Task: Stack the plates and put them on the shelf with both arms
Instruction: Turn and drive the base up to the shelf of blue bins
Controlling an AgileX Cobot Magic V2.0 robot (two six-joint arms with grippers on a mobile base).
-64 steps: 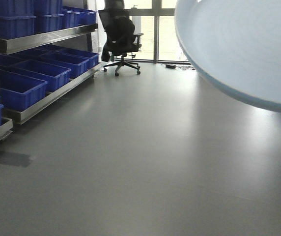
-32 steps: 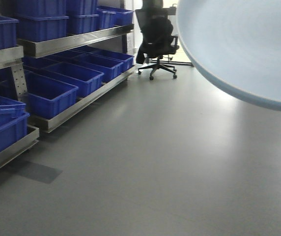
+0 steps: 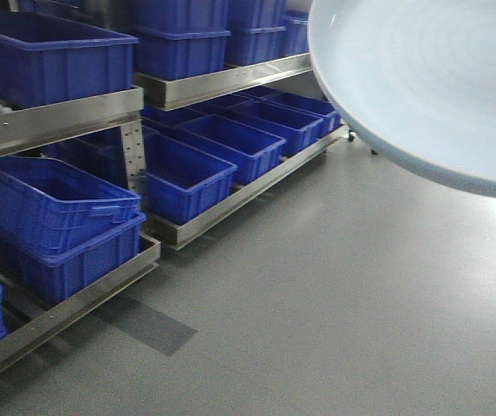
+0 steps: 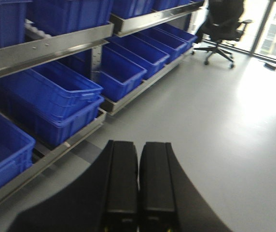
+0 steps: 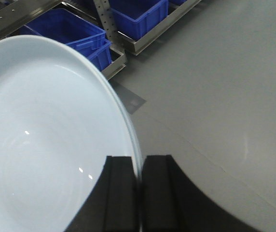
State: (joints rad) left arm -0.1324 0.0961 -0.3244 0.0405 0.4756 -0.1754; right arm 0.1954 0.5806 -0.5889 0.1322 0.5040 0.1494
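Jaws of our right gripper clamp the plate by its rim, the disc spreading left of them (one plate or two stacked, we cannot tell). Left gripper jaws pressed together, empty. Shelf lies left of the plate, and the left arm is nearer it.

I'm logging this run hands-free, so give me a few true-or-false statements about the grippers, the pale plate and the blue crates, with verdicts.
The right gripper pinches the rim of the glossy pale blue-white round ceramic plate. True.
The left gripper holds a second plate. False: it is shut on nothing.
The blue plastic crates sit on steel shelving. True.
The plate rests on a shelf. False: it is held in the air, over the grey floor.
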